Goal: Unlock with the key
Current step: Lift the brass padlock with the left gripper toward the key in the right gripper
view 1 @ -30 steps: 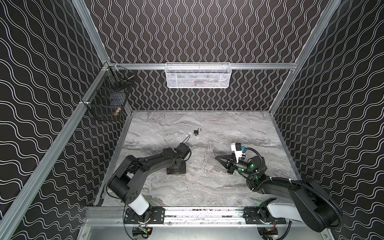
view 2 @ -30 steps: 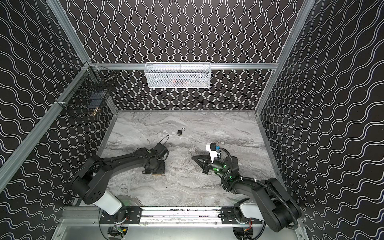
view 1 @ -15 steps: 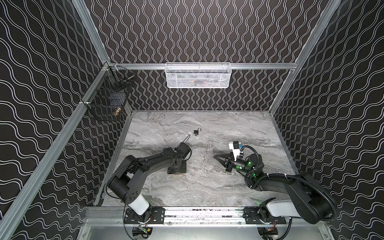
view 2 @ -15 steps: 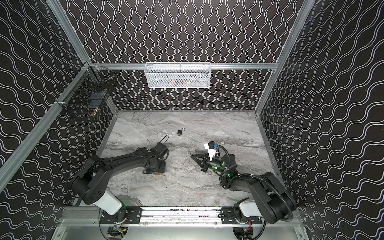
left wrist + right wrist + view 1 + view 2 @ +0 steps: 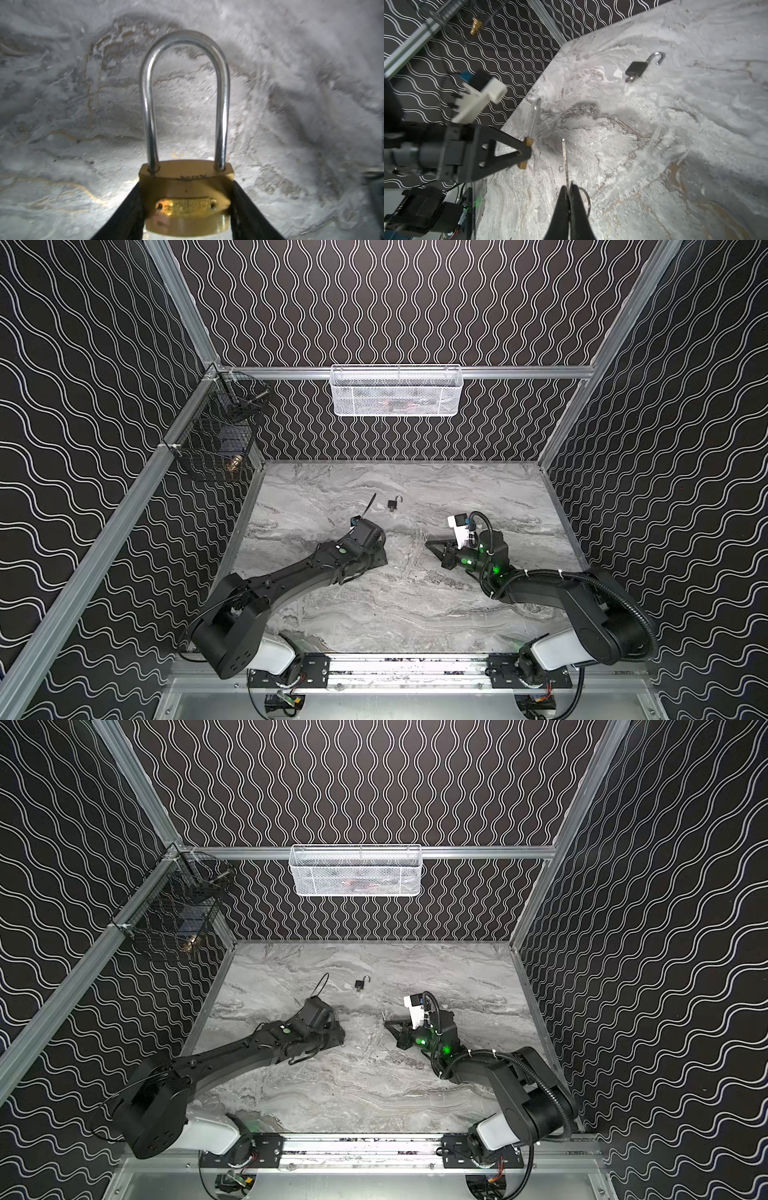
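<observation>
- Clamping gold brass long-shackle padlock point(image 5: 185, 195) by its body between left gripper point(image 5: 186, 207) jaws.
- Pinching thin silver metal key point(image 5: 564, 160) in right gripper point(image 5: 568, 186), jaws nearly together.

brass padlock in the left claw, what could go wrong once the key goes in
The thin silver key is pinched only at one end by the right claw; pushed against the lock it may pivot or slip.
The left claw grips the brass long-shackle padlock by its body's sides alone, so turning could twist it loose.
No view shows the keyhole, so alignment may be off.
</observation>
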Tool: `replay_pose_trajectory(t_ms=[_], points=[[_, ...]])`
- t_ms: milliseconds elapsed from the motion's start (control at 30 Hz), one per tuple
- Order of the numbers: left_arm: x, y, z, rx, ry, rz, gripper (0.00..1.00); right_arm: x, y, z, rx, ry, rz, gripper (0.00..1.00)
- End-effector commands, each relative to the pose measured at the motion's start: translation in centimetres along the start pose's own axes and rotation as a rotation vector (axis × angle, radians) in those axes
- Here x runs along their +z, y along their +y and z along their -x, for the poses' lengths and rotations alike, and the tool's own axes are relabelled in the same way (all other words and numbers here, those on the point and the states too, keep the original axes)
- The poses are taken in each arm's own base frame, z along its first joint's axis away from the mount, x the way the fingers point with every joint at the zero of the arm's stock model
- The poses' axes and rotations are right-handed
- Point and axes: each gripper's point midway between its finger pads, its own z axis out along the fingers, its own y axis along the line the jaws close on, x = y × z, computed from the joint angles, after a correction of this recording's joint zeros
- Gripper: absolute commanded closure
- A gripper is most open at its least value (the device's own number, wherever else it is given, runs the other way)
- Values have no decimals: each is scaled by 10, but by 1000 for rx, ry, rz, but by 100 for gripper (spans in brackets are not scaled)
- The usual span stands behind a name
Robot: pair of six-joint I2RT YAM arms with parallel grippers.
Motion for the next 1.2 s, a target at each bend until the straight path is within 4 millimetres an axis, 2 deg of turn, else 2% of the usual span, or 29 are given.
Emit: replay_pose_trajectory(t_ms=[0, 367, 600, 833, 1167], points=[[-8, -29, 38, -51, -165, -85, 57, 2, -2, 0, 5, 10, -12, 100], [-5, -86, 63, -69, -320, -249, 59, 7, -2, -2, 22, 18, 4, 100], [17, -112, 71, -85, -331, -276, 60, 7, -1, -1, 3, 18, -8, 100], [22, -124, 75, -93, -349, -290, 60, 11, -1, -2, 10, 29, 4, 100], [28, -130, 68, -103, -330, -310, 60, 12, -1, -1, 0, 32, 1, 100]])
